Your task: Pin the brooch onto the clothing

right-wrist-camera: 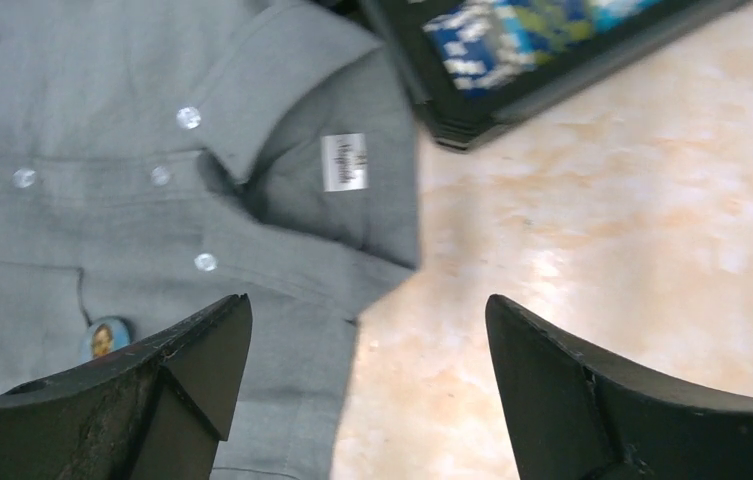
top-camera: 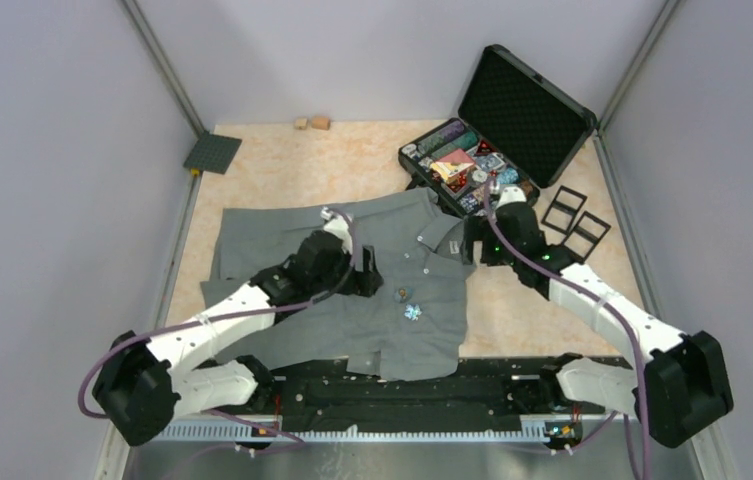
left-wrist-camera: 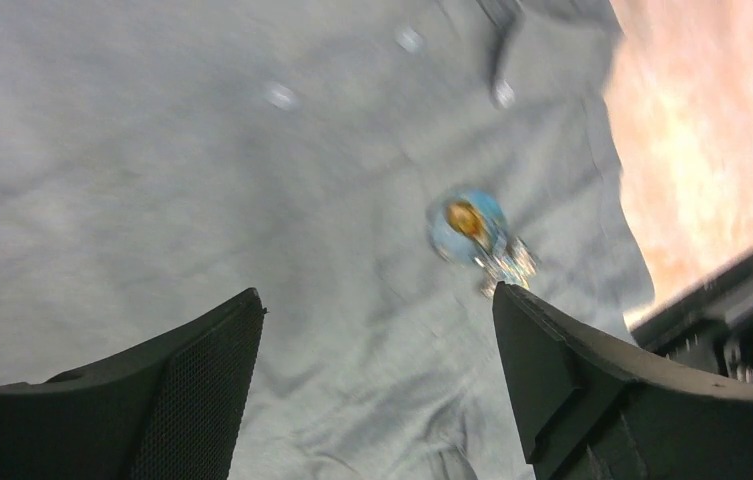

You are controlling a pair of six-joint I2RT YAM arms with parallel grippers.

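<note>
shirt [top-camera: 422,345]: plain grey, edge to edge
buttons [right-wrist-camera: 189,117]: pale, a little pearly
neck label [right-wrist-camera: 344,161]: white, with dark print
brooch [left-wrist-camera: 467,222]: blue disc, orange-gold centre, and there's a silvery sparkle beneath
tabletop [top-camera: 352,160]: peach and cream, marbled
case [top-camera: 527,105]: black, dimpled foam lining the lid
case contents [top-camera: 457,160]: blue, green and red, all mixed
square plate [top-camera: 212,153]: dark grey

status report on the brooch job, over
Left jaws open, empty, over shirt. Right jaws open, empty, over collar edge. Brooch on shirt front, fastening not visible. Open case by collar, clear of brooch.
</note>
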